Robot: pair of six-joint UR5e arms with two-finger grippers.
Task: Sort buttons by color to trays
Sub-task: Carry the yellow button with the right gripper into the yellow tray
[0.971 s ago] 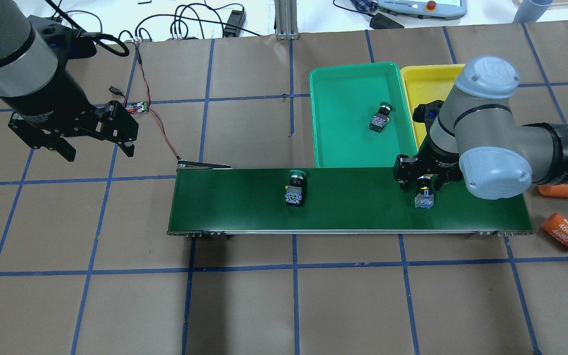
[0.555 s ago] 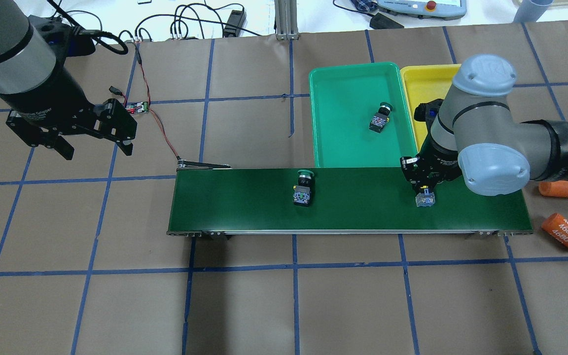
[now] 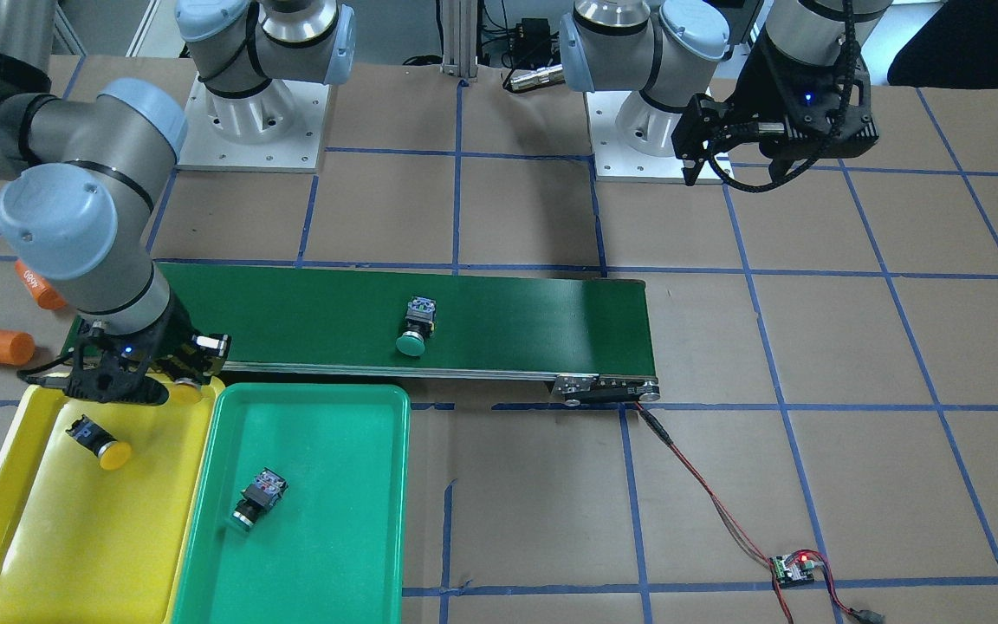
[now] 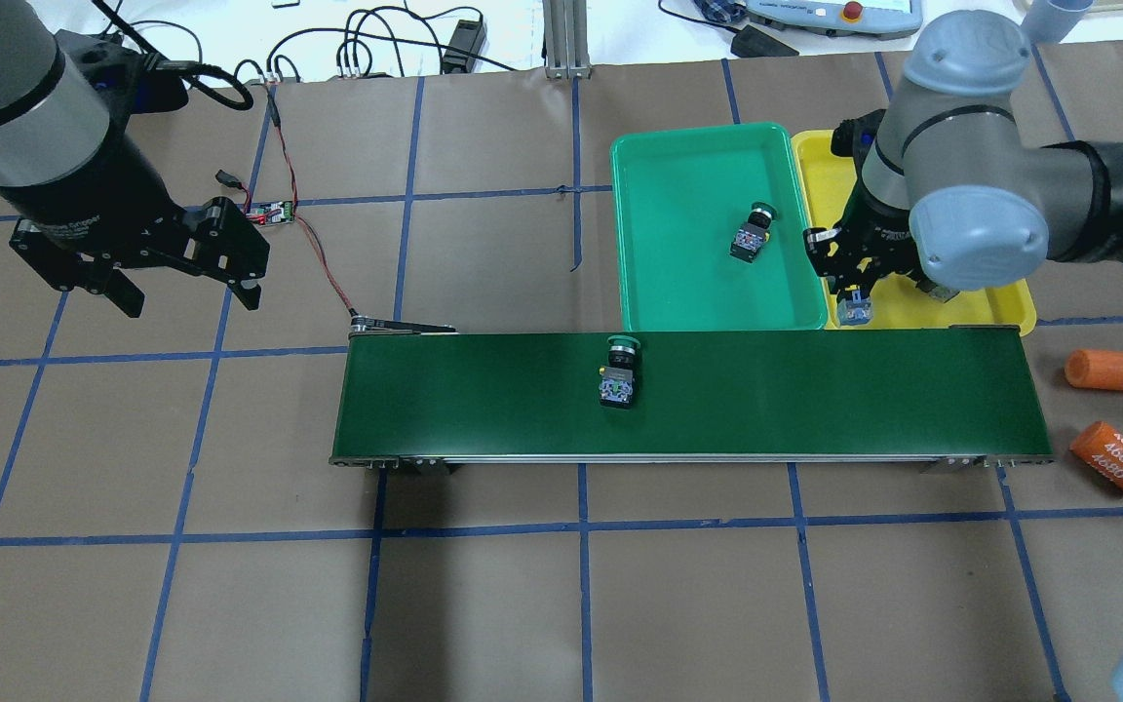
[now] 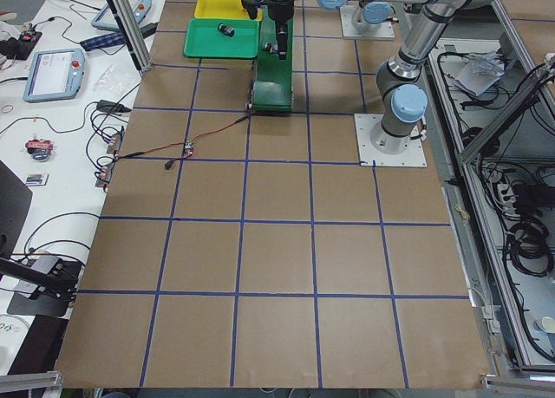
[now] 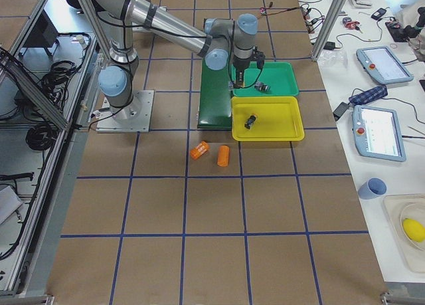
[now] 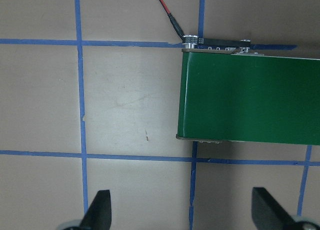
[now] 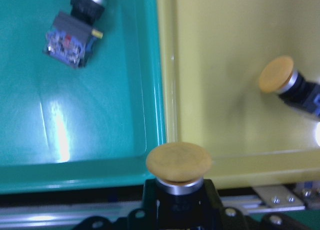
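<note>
The right claw (image 4: 854, 295), clamped on the yellow button (image 8: 178, 162), has carried it off the belt (image 4: 484, 400) to the edge of the yellow tray (image 3: 40, 529); dropping comes next. The left claw (image 7: 182, 215) hangs open, empty.

Long dark-green conveyor belt (image 4: 717, 400) sits on the table (image 4: 181, 585), which has brown paper and a blue tape grid. Off its right end lie a plain orange cylinder (image 4: 1112, 370) and a 4680 cylinder (image 4: 1119, 459). A red-black wire (image 4: 325, 270) links the belt to a small circuit board (image 4: 274, 211), I think.

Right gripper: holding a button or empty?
Holding. The right gripper is shut on a yellow button; the wrist view shows its cap close up.
</note>
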